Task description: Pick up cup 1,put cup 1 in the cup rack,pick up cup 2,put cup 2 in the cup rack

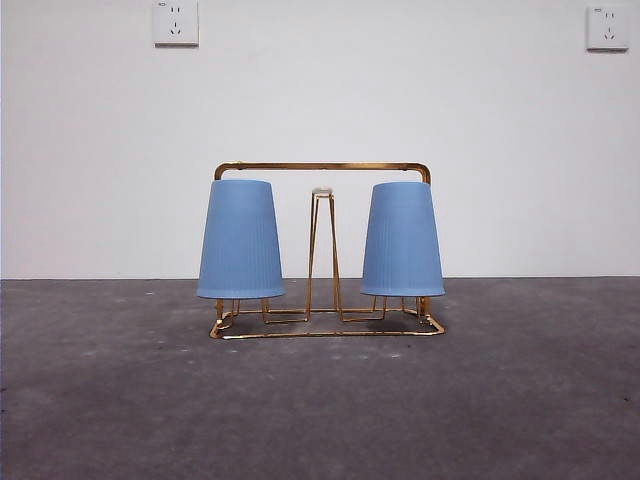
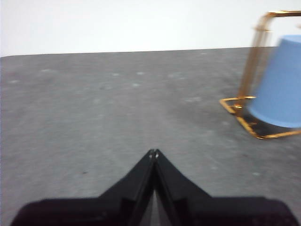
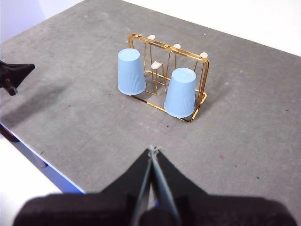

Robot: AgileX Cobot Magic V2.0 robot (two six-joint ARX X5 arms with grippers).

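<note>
The gold wire cup rack (image 1: 322, 168) stands in the middle of the grey table. Two blue ribbed cups sit upside down on its prongs: one on the left (image 1: 240, 240) and one on the right (image 1: 402, 240). The right wrist view shows the rack (image 3: 204, 75) with both cups (image 3: 131, 72) (image 3: 181, 92) from above. The left wrist view shows one rack corner (image 2: 256, 52) and one cup (image 2: 281, 84). My left gripper (image 2: 154, 153) is shut and empty, low over the table, away from the rack. My right gripper (image 3: 154, 149) is shut and empty, high above the table.
The grey table (image 1: 320, 400) ends at a white wall with two power sockets (image 1: 176, 22). In the right wrist view the table's near edge (image 3: 42, 153) runs below the rack, and the other arm's black tip (image 3: 14, 75) shows at the side.
</note>
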